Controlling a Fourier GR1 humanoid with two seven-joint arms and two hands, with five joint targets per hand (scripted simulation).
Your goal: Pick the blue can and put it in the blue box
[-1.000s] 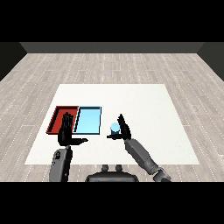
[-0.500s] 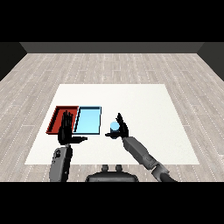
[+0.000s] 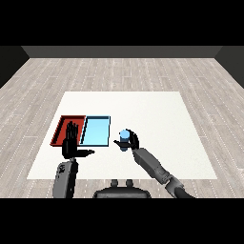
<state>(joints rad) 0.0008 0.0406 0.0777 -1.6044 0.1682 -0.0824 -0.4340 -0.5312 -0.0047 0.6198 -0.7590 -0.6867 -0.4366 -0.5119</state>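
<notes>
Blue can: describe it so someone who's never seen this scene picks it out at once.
Start at the white table and find the two trays lying side by side near its left edge, the red tray and the light blue tray. Just right of the light blue tray, the right hand curls round the blue can. It is the only small upright cylinder, outside both flat trays.

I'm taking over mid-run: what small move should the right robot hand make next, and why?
Probably lift the blue can slightly and start carrying it left. The right robot hand is curled round it, and the can sits on the table just right of the light blue tray, which holds nothing. The left robot hand is open, near the red tray.
</notes>
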